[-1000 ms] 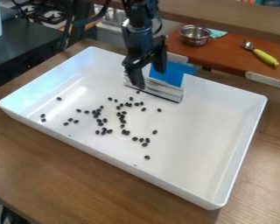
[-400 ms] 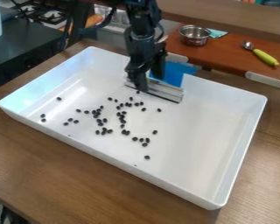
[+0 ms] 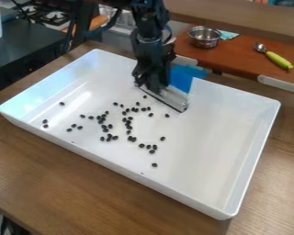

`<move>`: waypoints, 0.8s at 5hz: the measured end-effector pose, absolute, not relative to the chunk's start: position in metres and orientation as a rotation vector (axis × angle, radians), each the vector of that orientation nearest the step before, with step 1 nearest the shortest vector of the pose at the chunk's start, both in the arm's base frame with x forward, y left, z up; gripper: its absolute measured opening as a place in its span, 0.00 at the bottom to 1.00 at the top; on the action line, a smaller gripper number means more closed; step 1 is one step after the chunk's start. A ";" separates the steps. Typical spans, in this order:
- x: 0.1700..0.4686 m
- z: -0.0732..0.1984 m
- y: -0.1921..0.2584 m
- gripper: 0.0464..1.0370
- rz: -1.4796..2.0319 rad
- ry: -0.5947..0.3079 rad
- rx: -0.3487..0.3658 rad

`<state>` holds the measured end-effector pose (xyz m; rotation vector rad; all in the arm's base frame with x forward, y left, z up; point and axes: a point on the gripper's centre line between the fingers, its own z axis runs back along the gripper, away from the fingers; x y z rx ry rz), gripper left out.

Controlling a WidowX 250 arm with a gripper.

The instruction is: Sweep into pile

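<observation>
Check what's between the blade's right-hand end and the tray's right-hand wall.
Bare tray floor, seen in the camera view, between that end of the blade and the wall.

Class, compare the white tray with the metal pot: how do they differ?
The tray is white, while the pot is shiny silver. The tray is rectangular; the pot is round. The tray looks much larger than the pot. Both are open at the top.
</observation>
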<state>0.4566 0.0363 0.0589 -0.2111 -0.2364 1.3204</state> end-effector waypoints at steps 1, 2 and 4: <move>0.443 0.056 0.033 0.27 1.310 -0.219 -0.211; 0.425 0.057 0.033 0.27 1.277 -0.210 -0.216; 0.379 0.059 0.046 0.27 1.332 -0.199 -0.266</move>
